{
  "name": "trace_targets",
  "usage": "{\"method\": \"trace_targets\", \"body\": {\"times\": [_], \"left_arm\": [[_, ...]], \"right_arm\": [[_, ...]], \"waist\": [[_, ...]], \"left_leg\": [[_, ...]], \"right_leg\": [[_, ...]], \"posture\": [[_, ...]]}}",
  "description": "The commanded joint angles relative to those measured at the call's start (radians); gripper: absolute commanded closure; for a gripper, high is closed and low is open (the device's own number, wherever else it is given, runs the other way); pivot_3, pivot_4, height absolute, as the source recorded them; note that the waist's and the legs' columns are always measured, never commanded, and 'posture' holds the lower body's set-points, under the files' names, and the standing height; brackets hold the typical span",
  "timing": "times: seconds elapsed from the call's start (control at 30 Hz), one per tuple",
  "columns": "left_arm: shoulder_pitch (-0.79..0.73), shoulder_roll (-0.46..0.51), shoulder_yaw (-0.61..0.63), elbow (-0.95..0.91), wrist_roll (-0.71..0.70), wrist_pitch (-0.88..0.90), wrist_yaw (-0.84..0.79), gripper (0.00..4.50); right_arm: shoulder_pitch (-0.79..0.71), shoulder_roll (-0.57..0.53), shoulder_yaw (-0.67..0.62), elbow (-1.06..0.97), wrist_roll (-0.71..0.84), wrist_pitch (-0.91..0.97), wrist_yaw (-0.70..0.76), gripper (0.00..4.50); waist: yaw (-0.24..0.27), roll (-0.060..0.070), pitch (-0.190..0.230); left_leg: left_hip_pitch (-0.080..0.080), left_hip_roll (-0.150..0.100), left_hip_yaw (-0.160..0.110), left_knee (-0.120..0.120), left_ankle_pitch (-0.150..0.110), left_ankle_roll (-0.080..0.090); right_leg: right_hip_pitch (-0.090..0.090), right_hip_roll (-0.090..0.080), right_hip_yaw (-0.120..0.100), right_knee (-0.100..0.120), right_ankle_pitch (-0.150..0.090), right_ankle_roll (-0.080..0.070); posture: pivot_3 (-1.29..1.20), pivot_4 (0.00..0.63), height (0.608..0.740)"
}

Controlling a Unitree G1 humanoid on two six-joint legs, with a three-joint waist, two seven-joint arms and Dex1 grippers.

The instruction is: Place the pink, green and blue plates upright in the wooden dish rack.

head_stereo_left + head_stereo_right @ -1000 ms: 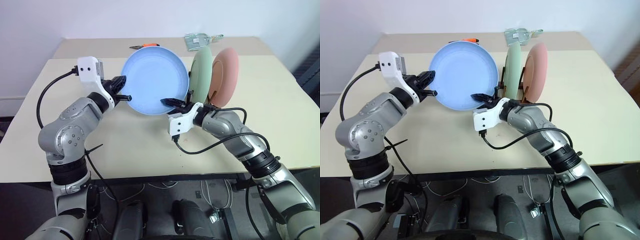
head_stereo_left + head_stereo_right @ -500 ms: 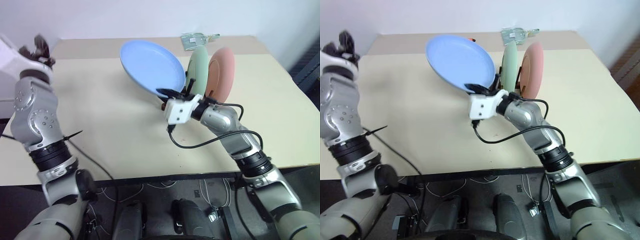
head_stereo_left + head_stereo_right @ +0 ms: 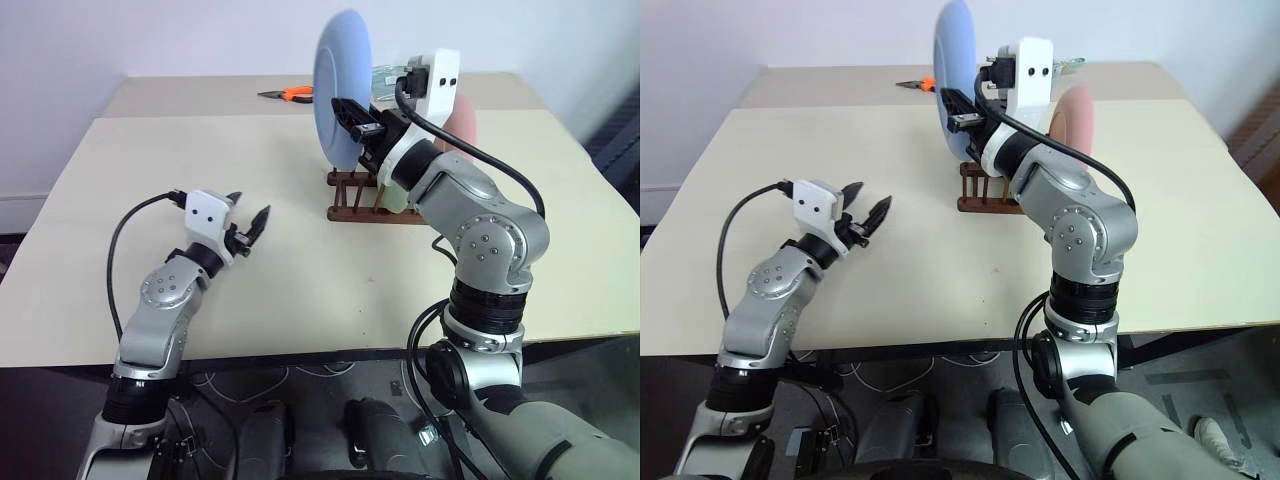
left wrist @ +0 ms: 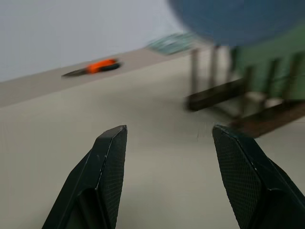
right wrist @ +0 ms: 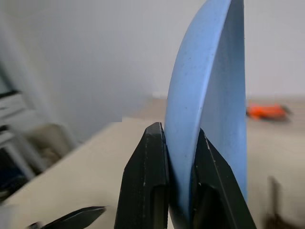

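Observation:
My right gripper [image 3: 352, 116] is shut on the rim of the blue plate [image 3: 338, 88], holding it upright and edge-on over the near end of the wooden dish rack [image 3: 352, 207]. In the right wrist view both fingers [image 5: 153, 157] pinch the blue plate [image 5: 209, 90]. The pink plate [image 3: 1078, 112] stands upright in the rack behind my right arm. The green plate [image 4: 274, 52] stands between the pegs beside it. My left gripper [image 3: 250, 222] hovers open and empty over the table, left of the rack.
An orange-handled tool [image 3: 290, 94] lies on the far table behind the rack, and a clear packet [image 4: 174, 42] lies near it. The cream table [image 3: 200, 150] spreads wide to the left of the rack.
My left gripper let go of the blue plate, opened, swung away and came down left of the rack. The right gripper rolled and rose, turning the plate upright over the rack.

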Motion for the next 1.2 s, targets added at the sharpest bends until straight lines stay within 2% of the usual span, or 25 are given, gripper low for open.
{"method": "trace_targets", "body": {"times": [0.03,0.33,0.73,0.87,1.0,1.2], "left_arm": [[0.011,0.007,0.014,-0.044,-0.013,-0.016,-0.033,1.62],[0.011,-0.002,0.019,-0.048,-0.010,-0.009,-0.046,1.62],[0.030,-0.006,0.003,-0.092,-0.017,0.011,-0.074,1.62],[0.034,-0.010,0.002,-0.100,-0.017,0.017,-0.077,1.55],[0.036,-0.012,0.002,-0.108,-0.019,0.024,-0.081,1.55],[0.041,-0.016,0.001,-0.121,-0.024,0.037,-0.083,1.55]], "right_arm": [[-0.040,0.002,-0.018,-0.011,0.012,0.011,-0.048,4.50],[-0.075,0.013,-0.061,0.062,0.045,0.028,-0.110,4.50],[-0.156,-0.005,-0.072,0.229,0.008,0.002,-0.166,4.50],[-0.165,-0.019,-0.050,0.251,-0.007,-0.028,-0.147,2.93],[-0.160,-0.052,0.005,0.254,-0.060,-0.082,-0.120,0.95],[-0.125,-0.171,0.144,0.219,-0.175,-0.229,0.018,0.95]], "waist": [[-0.002,0.001,0.000],[0.005,0.001,0.000],[0.004,0.001,0.000],[0.004,0.001,0.000],[0.003,0.001,0.000],[0.005,0.001,0.000]], "left_leg": [[0.000,0.000,0.000,0.000,0.000,0.000],[0.000,0.000,0.001,0.001,0.000,0.001],[0.000,0.000,0.001,0.001,0.000,0.001],[0.000,0.000,0.001,0.001,0.000,0.001],[0.000,0.000,0.001,0.001,0.000,0.002],[0.000,0.000,0.001,0.001,0.000,0.002]], "right_leg": [[0.000,0.000,0.000,0.000,0.000,0.000],[0.001,0.001,0.000,0.000,0.000,0.000],[0.001,0.002,0.000,0.000,0.000,0.000],[0.001,0.002,0.000,0.000,0.000,0.000],[0.001,0.002,0.000,0.000,0.000,0.000],[0.001,0.002,0.000,0.000,0.000,0.000]], "posture": [[0.00,0.150,0.740],[0.00,0.150,0.740],[0.00,0.150,0.740],[0.00,0.150,0.740],[0.00,0.150,0.740],[0.00,0.150,0.740]]}}
